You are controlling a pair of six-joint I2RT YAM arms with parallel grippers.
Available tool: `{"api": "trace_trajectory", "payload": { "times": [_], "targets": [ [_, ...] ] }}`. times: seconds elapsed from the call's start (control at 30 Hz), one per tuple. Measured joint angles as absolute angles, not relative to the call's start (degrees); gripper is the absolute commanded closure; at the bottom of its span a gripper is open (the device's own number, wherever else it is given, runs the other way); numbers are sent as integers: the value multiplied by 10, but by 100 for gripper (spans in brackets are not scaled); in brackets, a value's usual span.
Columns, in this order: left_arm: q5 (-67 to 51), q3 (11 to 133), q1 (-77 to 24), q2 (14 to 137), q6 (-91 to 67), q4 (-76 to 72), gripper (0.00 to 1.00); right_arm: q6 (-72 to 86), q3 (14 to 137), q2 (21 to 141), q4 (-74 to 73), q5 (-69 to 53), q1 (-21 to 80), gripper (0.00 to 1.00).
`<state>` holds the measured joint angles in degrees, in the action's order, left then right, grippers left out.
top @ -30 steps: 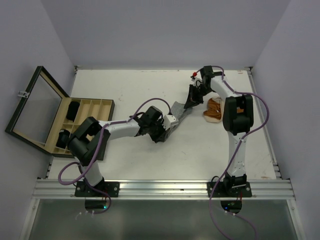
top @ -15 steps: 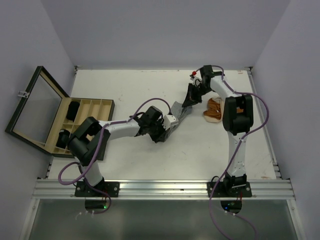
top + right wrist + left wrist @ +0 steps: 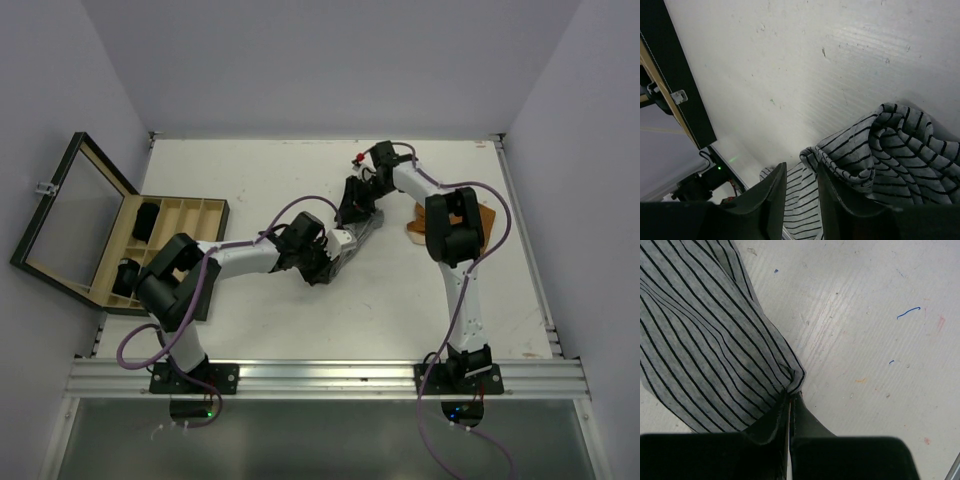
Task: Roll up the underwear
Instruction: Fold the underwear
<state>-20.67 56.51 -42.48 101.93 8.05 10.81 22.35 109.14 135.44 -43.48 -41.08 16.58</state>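
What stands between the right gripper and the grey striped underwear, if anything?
Nothing visible does. The right gripper sits right at the bunched grey striped underwear, jaws a little apart, with only the white table showing beyond it. The left gripper is shut on another edge of the same cloth, not in the way.

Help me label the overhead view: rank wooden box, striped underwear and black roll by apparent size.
1. wooden box, clearly largest.
2. striped underwear, partly hidden.
3. black roll, smallest, but only narrowly.
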Motion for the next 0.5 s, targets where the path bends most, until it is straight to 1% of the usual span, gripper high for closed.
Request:
{"api": "trace_trajectory", "payload": {
  "times": [0.03, 0.1, 0.13, 0.3, 0.5],
  "targets": [
    [-207, 565, -425, 1020, 81, 108, 100, 225, 1090, 1358, -432, -413, 168, 58],
    [-207, 565, -425, 1020, 80, 108, 100, 225, 1084, 1360, -431, -413, 170, 53],
    [-207, 565, -425, 1020, 81, 108, 100, 225, 1084, 1360, -432, -413, 170, 48],
    [-207, 565, -425, 1020, 80, 108, 100, 225, 1084, 1361, -432, -414, 164, 45],
    [-207, 565, -425, 1020, 81, 108, 100, 220, 1086, 1357, -439, -418, 156, 47]
  ]
}}
